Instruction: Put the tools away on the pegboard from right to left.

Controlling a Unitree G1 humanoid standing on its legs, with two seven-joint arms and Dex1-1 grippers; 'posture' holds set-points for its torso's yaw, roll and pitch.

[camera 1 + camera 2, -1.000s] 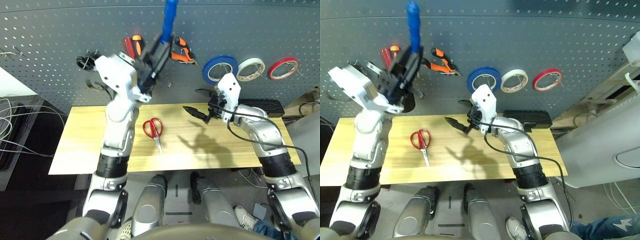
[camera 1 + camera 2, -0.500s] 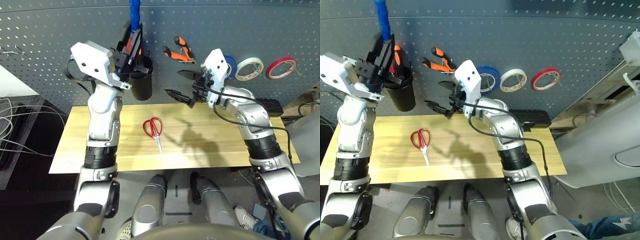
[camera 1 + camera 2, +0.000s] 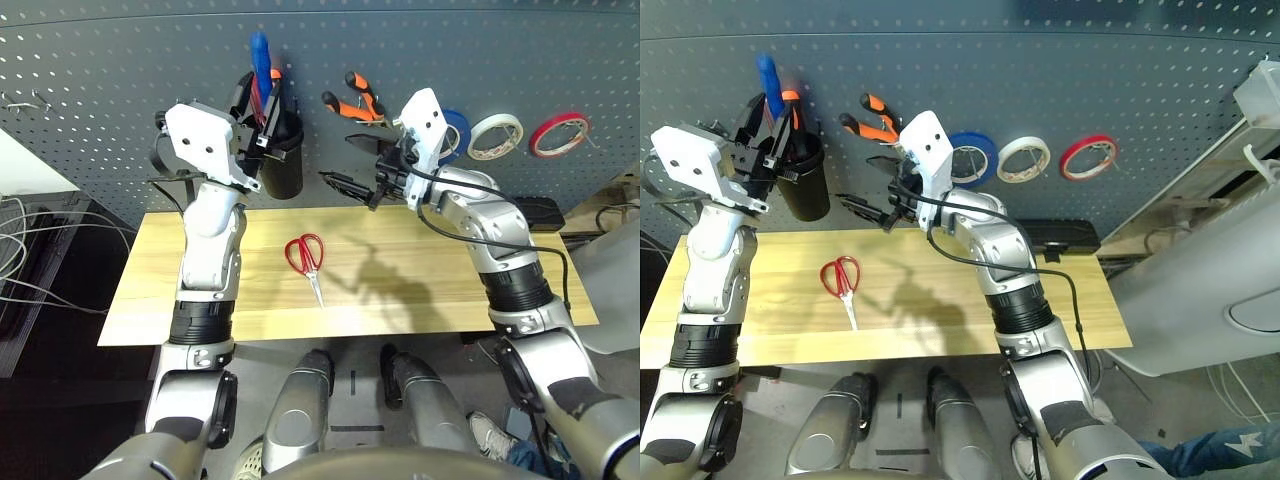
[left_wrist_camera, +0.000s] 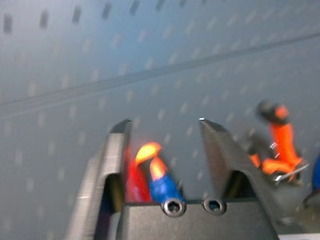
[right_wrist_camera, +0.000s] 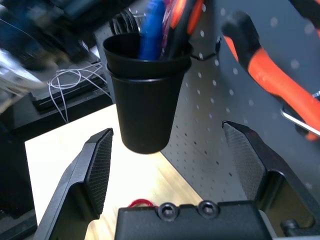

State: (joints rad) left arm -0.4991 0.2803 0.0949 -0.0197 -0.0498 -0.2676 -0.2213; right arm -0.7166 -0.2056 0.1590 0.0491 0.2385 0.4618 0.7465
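- You have one pegboard (image 3: 450,50) and one black cup (image 3: 805,190) on it.
- One blue screwdriver (image 3: 770,85) stands in that cup, blue handle up, beside at least two more handles, one red (image 4: 136,185) and one orange and black (image 3: 792,108).
- Your left gripper (image 4: 165,121) is at the cup with its fingers spread and released, on either side of the handles.
- Your right gripper (image 5: 169,127) has its fingers wide apart with nothing between them; it is in front of the pegboard, below the pliers.
- One pair of pliers (image 3: 365,100), orange and black, hangs on the pegboard to the right of the cup.
- Count three tape rolls hanging in a row to the right of the pliers: one blue tape (image 3: 985,172), one white tape (image 3: 1040,160), one red tape (image 3: 1110,160).
- One pair of red scissors (image 3: 308,258) lies on the bench, blades toward you.
- Behind your left gripper there is a dark loop (image 3: 160,155), possibly a scissor handle, though the arm covers too much to be sure.
- The bench (image 3: 160,300) is pale wood, and a black case (image 3: 1065,237) sits near its back right.
- Around it, white cables (image 3: 60,225) trail at the left, and a person's shoe (image 3: 490,435) shows on the grey floor (image 3: 355,405).
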